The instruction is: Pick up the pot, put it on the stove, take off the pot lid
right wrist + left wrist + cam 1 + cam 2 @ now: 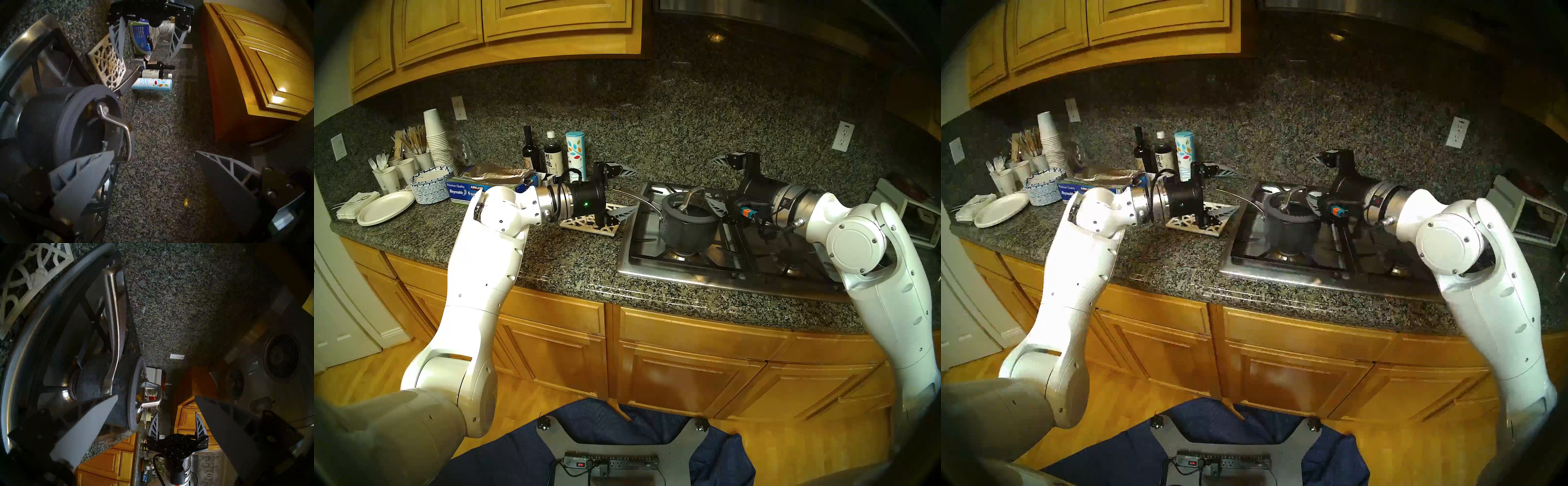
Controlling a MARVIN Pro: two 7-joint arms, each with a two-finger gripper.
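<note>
The dark grey pot (pixel 689 234) stands on the front left burner of the stove (pixel 648 268), with the pot lid (pixel 670 204) on it. Its long silver handle (pixel 633 197) points left toward my left gripper (pixel 622 191), which hangs open over the counter's edge beside the stove, holding nothing. In the left wrist view that handle (pixel 112 327) runs above the lower finger. My right gripper (pixel 717 183) is open just right of the pot. In the right wrist view, one fingertip (pixel 108 156) sits close beside the lid's loop handle (pixel 124 129); nothing is gripped.
A white lattice trivet (pixel 588 225) lies under the left gripper. Bottles (pixel 553 154) and a tall canister stand by the backsplash. A foil box (pixel 466 190), paper plates and cups crowd the far left. A white toaster oven (pixel 921 217) stands right of the stove.
</note>
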